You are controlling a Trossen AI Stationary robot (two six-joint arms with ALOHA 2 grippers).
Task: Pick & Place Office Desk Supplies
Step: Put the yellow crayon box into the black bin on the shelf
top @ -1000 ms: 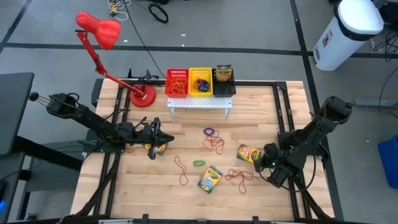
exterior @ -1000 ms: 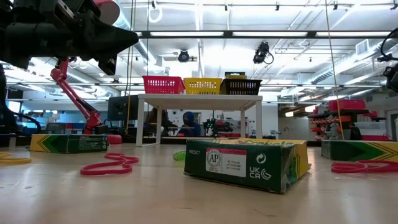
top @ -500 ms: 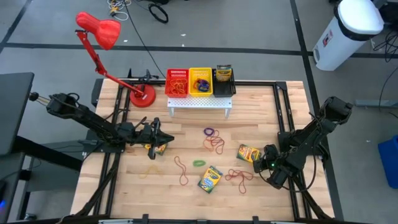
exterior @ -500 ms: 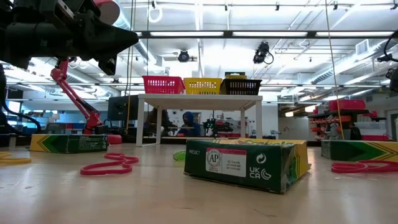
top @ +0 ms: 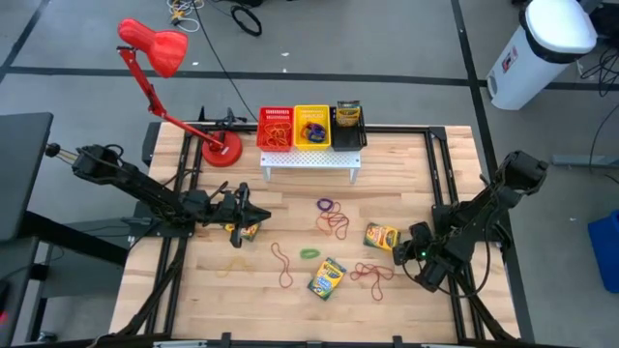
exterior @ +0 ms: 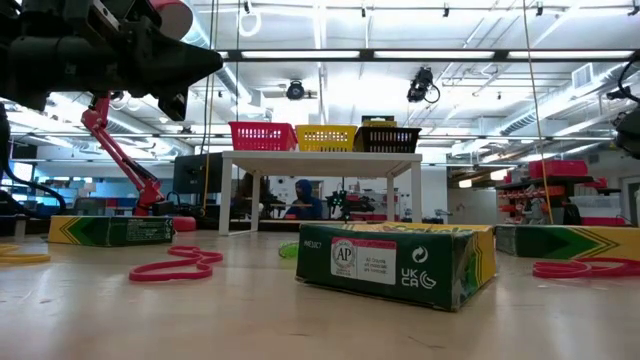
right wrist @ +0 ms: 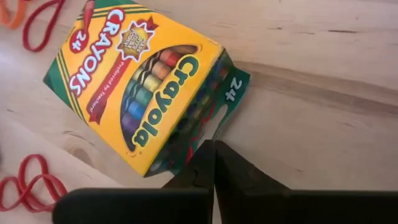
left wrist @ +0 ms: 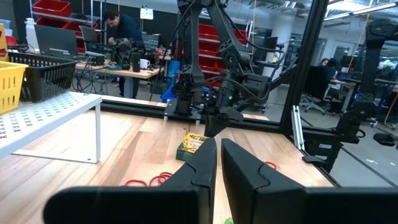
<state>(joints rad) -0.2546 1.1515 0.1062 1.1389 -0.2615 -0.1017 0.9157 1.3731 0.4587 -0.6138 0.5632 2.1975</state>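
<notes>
- The right gripper [right wrist: 214, 149] had its fingers pinched together on nothing, tips just at the near edge of a crayon box [right wrist: 146, 87].
- That box [top: 381, 236] lay flat on the table [top: 406, 164], its long axis slanting away from the gripper [top: 414, 251], toward the table's middle.
- Far across, the left gripper [top: 253, 217] hovered nearly closed, holding nothing visible.

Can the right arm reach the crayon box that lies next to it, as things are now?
Probably yes. The right gripper is shut, its tips right at the corner of the crayon box, with red rubber bands nearby. It would likely have to open before it can grasp the box.
</notes>
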